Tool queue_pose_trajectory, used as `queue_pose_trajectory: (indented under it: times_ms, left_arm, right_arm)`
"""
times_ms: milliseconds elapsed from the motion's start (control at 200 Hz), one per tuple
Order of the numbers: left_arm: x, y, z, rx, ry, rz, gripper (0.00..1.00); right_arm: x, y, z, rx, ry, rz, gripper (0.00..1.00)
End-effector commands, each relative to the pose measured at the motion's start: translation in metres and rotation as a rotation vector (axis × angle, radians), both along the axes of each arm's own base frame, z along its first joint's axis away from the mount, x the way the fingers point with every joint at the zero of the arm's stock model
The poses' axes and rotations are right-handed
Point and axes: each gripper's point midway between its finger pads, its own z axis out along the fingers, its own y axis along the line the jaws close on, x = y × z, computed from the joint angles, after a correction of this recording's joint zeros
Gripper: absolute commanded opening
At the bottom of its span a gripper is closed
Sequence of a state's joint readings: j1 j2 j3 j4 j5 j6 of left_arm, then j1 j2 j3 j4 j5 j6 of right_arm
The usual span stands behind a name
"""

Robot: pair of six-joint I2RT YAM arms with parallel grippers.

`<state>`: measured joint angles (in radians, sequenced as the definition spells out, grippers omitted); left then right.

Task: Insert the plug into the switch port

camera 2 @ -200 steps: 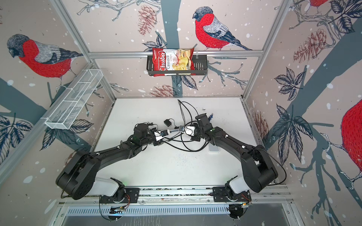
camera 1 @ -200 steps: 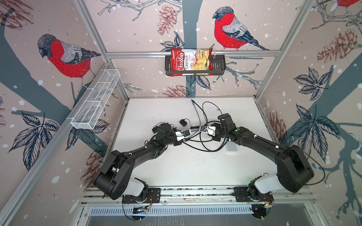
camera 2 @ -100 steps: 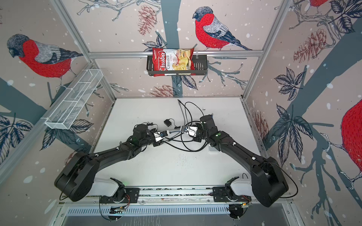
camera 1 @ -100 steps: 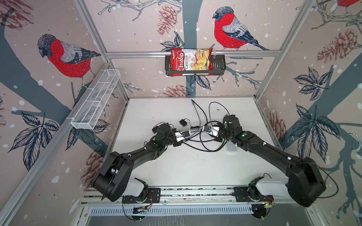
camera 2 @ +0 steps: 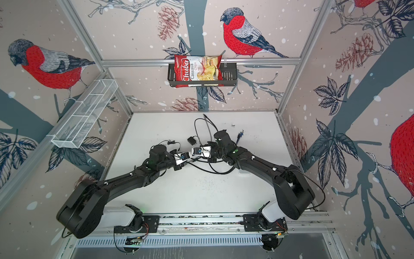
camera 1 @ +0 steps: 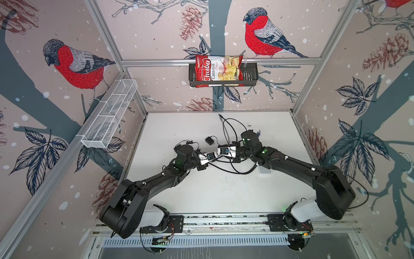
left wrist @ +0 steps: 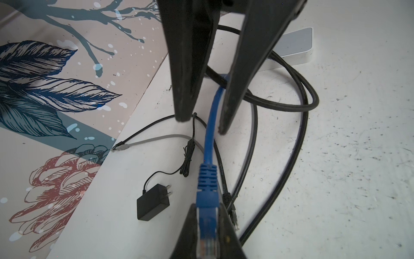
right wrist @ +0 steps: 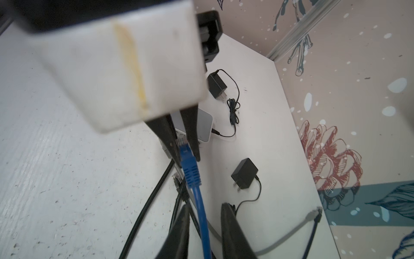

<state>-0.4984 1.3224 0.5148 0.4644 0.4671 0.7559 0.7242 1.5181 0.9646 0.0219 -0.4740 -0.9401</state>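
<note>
Two grippers meet: left gripper (left wrist: 208, 210) clenches the blue plug (left wrist: 207, 186) for insertion; right gripper (right wrist: 205, 205), released, straddles its cable (left wrist: 211, 125) to guide slack. Beyond the plug lies what is presumably the switch (right wrist: 205, 125).

The space is closed in by walls (camera 1: 156, 33) papered in pale pink, on which red-breasted bullfinches (camera 1: 262, 35), pine cones (camera 1: 190, 22) and dark leaves are printed. The panels are framed by aluminium rails (camera 1: 156, 61). A white wire basket (camera 1: 109, 116) is fixed to the left wall. A black basket (camera 1: 248, 76) is hung on the back rail, and a bag of cassava chips (camera 1: 218, 70) is held in it. The white tabletop (camera 1: 224, 192) is scuffed and speckled with dark marks.
</note>
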Motion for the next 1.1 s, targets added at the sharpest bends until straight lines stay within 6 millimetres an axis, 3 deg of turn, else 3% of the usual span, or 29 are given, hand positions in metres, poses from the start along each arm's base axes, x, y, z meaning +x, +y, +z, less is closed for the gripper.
queue_pose_trajectory:
  times_ms: [0,655,1096]
  left_arm:
    - [-0.001,-0.002,0.009,-0.027,-0.022,-0.012,0.11]
    - [-0.004,-0.003,0.011,-0.037,-0.030,-0.028,0.11]
    - [-0.008,-0.004,0.018,-0.087,-0.057,-0.034,0.11]
  right_arm:
    - [0.000,0.010,0.004,0.019,-0.019,0.034,0.26]
    - [-0.004,0.024,-0.020,-0.016,0.019,0.084,0.24]
    - [-0.006,0.015,-0.024,0.024,0.040,0.072,0.24]
